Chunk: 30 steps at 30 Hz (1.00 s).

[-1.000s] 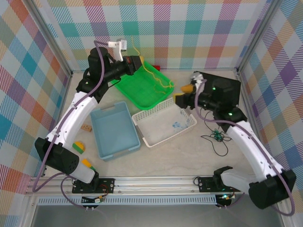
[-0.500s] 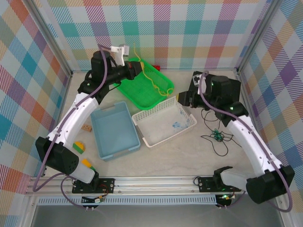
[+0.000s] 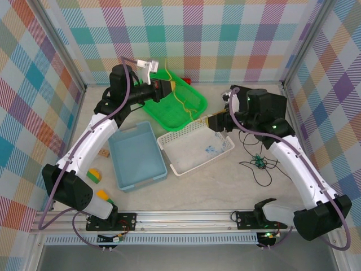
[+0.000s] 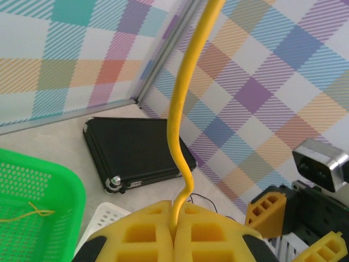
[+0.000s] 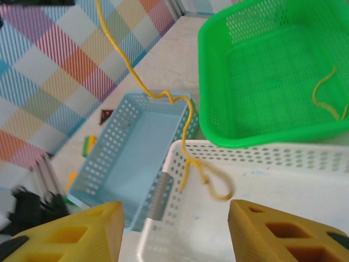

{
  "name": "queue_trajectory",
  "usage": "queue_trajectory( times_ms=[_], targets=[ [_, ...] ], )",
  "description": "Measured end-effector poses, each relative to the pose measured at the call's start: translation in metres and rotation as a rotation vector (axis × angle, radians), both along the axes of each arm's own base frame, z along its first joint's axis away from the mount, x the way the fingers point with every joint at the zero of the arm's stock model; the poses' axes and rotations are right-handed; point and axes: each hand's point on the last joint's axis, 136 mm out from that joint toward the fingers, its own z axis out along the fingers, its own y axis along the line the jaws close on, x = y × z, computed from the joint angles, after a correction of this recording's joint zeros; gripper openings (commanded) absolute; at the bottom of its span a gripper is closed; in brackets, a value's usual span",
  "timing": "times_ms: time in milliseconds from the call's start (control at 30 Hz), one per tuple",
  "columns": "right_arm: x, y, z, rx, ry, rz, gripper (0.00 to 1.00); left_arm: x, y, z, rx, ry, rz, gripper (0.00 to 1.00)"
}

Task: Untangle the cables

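Left wrist: the left claw [image 4: 175, 213] pinches the thin yellow cable [image 4: 179, 109], which climbs toward 12 o'clock.

Right wrist: the right claw [image 5: 174, 221] stands spread, the cable's looped tail [image 5: 186, 155] hanging 12-to-6 just ahead at 12 o'clock.

Top: thin black and dark green wires [image 3: 259, 162] lie on the counter [image 3: 214, 189] at its 5 o'clock.

I have bare tabletop [image 3: 220, 189] across the lower centre of the top view, free for a pass. Mid-frame is crowded: blue bin [image 3: 138, 158], white basket [image 3: 192, 155] and green basket [image 3: 163, 110] sit close together. A yellow cable [image 3: 181, 100] hangs across above the green basket. A dark cable tangle [image 3: 259, 162] lies at right.
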Motion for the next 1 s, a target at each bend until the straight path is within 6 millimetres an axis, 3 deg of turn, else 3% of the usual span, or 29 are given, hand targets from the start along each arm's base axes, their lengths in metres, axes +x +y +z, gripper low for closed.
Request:
queue_trajectory(
  times_ms=[267,567,633,833,1000],
  targets=[
    [-0.002,0.010,0.003,-0.161,-0.194,0.252,0.57,-0.012,-0.006,-0.001,0.019,-0.022,-0.080,0.00],
    [-0.004,0.024,-0.029,-0.173,-0.100,0.420,0.47,-0.018,-0.008,0.000,0.022,-0.038,-0.120,0.00],
    [-0.007,0.024,-0.030,-0.172,-0.092,0.440,0.39,-0.018,-0.008,-0.001,0.026,-0.041,-0.121,0.00],
    [-0.014,0.027,-0.026,-0.146,-0.101,0.477,0.01,-0.018,-0.008,-0.001,0.029,-0.041,-0.121,0.00],
    [-0.012,0.029,-0.026,-0.128,-0.116,0.468,0.00,-0.008,-0.001,-0.008,0.046,-0.005,-0.044,0.00]
  ],
)
